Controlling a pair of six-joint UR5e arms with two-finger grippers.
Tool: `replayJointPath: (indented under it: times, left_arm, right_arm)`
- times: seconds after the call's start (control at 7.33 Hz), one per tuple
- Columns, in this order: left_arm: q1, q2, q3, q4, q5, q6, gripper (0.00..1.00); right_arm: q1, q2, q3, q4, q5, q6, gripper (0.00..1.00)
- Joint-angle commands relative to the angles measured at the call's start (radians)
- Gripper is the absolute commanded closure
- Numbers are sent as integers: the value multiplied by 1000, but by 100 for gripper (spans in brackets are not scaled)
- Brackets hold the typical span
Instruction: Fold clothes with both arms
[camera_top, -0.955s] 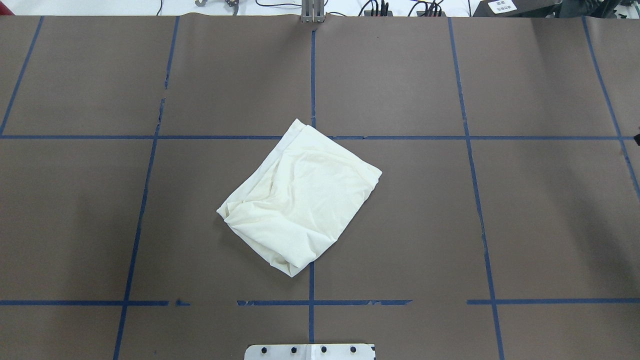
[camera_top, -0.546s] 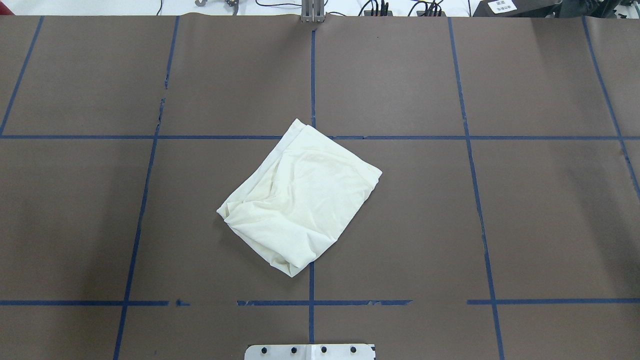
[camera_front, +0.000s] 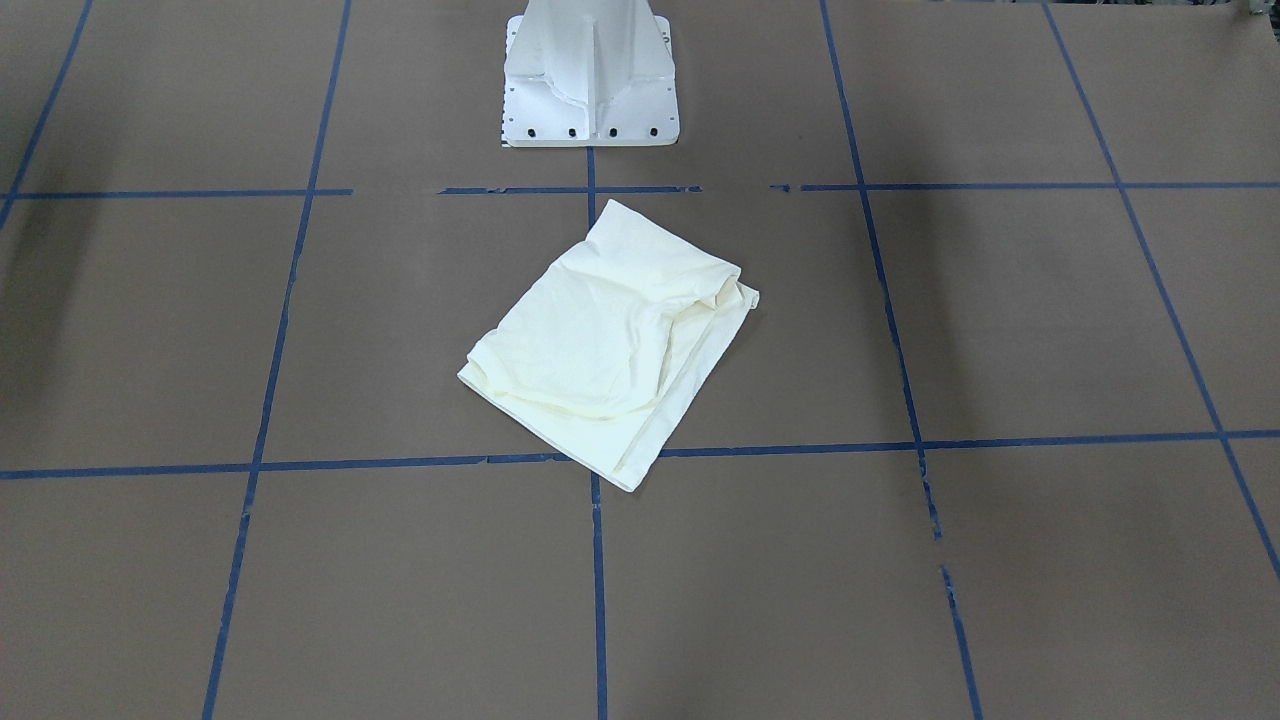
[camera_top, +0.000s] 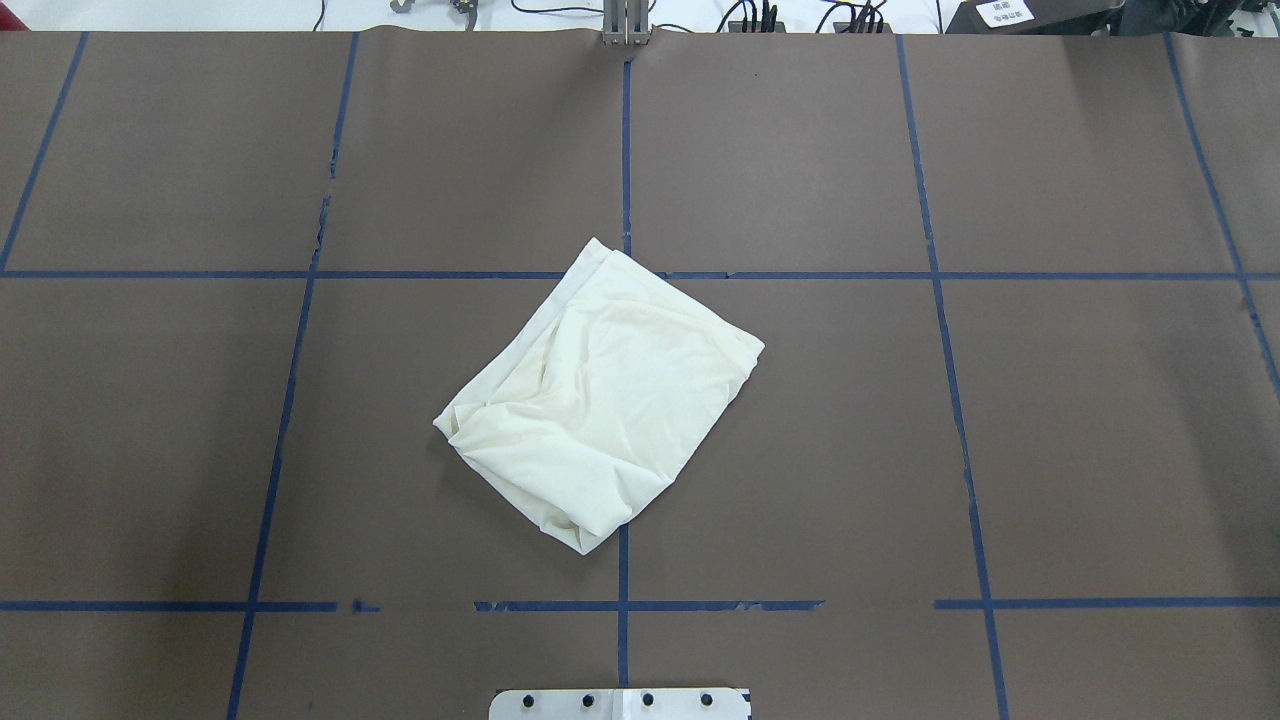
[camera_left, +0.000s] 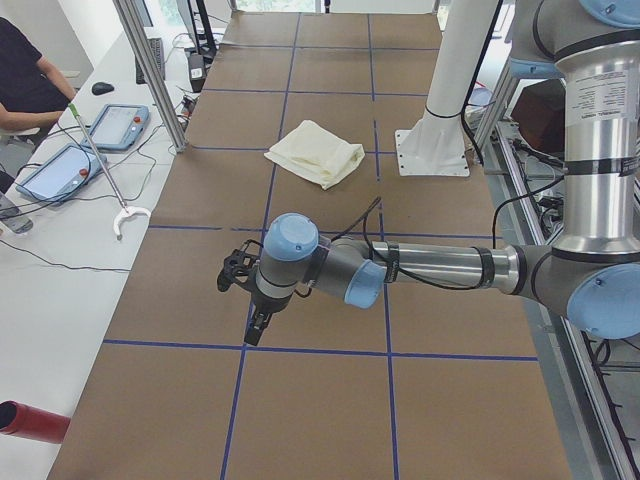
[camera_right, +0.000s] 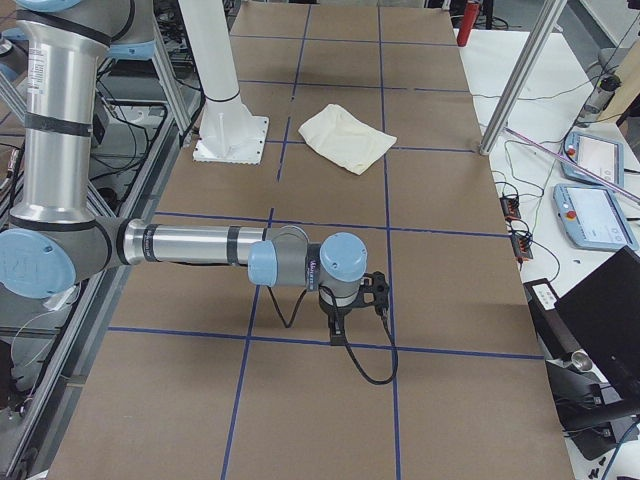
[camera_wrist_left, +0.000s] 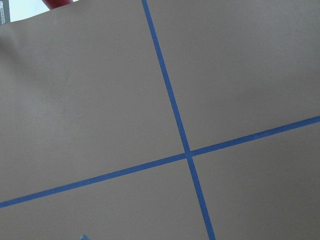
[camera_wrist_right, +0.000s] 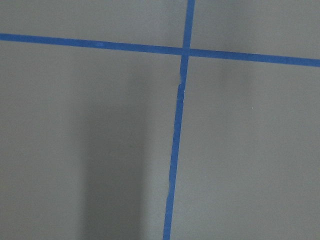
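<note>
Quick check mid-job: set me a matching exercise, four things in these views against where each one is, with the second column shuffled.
Things:
1. shirt
2. white pedestal
3. left hand
4. right hand

Places:
A. over the table toward its end on the robot's right, far from the cloth
B. mid-table, folded, lying across blue tape lines
C. over the table toward its end on the robot's left, far from the cloth
D. bolted down at the robot's edge of the table

Pairs: 1-B, 2-D, 3-C, 4-A
</note>
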Motion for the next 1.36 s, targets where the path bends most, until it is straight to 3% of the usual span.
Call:
replayJointPath:
  times: [0.0,0.27,0.68,1.23]
  left_arm:
    - [5,4,-4,-4,-3,-62,0]
    - [8,-18,6,-4,-3,-101,0]
    - [22,-90,59,-11,-2,-251,0]
    - [27,-105,71,-15,-2,-258,0]
  right_arm:
    - [14,-19,15,9,6,53,0]
    - [12,21,2,9,-1,53,0]
    - [10,124,-101,6,3,56,0]
    - [10,133,-110,9,22,58,0]
